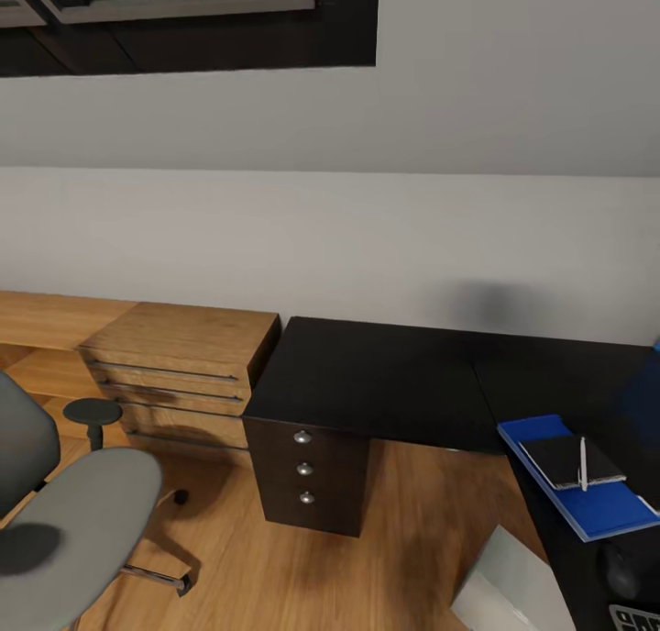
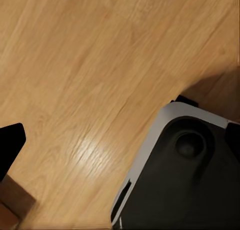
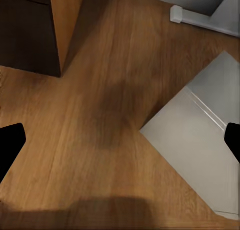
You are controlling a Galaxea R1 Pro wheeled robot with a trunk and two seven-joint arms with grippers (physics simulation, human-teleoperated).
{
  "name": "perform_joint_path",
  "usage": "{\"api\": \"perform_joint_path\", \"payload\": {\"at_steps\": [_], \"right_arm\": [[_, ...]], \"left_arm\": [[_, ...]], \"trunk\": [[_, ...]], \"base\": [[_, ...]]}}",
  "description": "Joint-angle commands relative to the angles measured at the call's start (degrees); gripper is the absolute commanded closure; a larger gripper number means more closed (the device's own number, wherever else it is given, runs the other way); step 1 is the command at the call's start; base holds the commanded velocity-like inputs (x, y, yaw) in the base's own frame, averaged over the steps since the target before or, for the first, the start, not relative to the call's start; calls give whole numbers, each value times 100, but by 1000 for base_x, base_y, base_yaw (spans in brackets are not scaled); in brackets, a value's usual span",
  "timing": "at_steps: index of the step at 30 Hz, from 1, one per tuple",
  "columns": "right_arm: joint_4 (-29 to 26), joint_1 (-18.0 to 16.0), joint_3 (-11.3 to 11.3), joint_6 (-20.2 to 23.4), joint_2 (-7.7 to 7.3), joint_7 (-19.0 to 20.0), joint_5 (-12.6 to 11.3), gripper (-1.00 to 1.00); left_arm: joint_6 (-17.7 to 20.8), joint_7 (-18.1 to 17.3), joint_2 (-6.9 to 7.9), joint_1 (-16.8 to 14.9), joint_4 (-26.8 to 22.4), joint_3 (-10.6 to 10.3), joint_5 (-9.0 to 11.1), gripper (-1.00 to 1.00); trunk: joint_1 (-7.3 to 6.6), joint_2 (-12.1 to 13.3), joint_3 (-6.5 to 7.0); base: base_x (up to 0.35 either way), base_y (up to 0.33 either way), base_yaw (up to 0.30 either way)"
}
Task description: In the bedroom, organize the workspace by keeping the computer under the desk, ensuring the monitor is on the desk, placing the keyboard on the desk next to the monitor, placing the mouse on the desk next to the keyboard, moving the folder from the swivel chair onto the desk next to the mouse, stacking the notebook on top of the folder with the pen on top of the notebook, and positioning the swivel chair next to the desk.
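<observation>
Head view shows the pen (image 1: 583, 463) atop the notebook (image 1: 573, 461) on the folder (image 1: 579, 481), stacked at the table's (image 1: 385, 379) right, the swivel chair (image 1: 69, 507) left, both claws apparently wide, empty.

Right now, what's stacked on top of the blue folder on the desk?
The dark grey notebook lies on the folder, and the pen lies on the notebook. The folder's surface beneath the notebook is covered, so nothing there can be checked.

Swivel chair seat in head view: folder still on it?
No. The grey seat of the swivel chair is bare, and the blue folder lies on the black desk with the notebook on it.
</observation>
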Motion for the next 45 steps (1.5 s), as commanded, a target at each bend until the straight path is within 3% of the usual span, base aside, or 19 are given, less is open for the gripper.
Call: {"api": "perform_joint_path", "payload": {"at_steps": [1, 3, 4, 11, 12, 16, 26, 42, 45], "right_arm": [[9, 8, 49, -25, 6, -40, -17, -100], [20, 24, 51, -52, 14, -40, -17, -100], [34, 44, 57, -88, 36, -40, -17, -100], [38, 52, 59, -99, 55, -40, -17, -100], [39, 60, 59, -102, 63, -40, -17, -100], [44, 60, 59, -101, 78, -40, -11, -100], [88, 60, 59, -101, 102, -40, -1, -100], [116, 59, 59, -102, 102, -40, 8, -100], [120, 60, 59, -82, 101, -40, 10, -100]], "left_arm": [[-51, -100, 0, -1, 78, -47, 47, -100], [-93, -351, -6, -1, 220, -44, 53, -100], [-156, -748, -11, -1, 409, -26, 73, -100], [-182, -873, -16, -1, 465, 37, 84, -100], [-394, -920, -16, -1, 476, 897, 66, -100], [-420, -928, -18, -1, 478, 1019, 53, -100], [-426, -930, -23, -1, 475, 1045, 46, -100], [-412, -946, -25, -1, 474, 1043, 34, -100], [-383, -1329, -15, -1, 474, 1043, 54, -100]], "trunk": [[-22, 37, 13], [-66, 117, 49], [-88, 157, 67], [-241, 438, 193], [-263, 478, 211], [-351, 639, 283], [-571, 1040, 463], [-922, 1682, 750], [-988, 1802, 804]], "base": [[0, 0, 0], [0, 0, 0], [0, 0, 0], [0, 0, 4], [-162, 5, 265], [-249, 45, 272], [-305, 79, 278], [-31, 8, 279], [-168, 184, 279]]}}
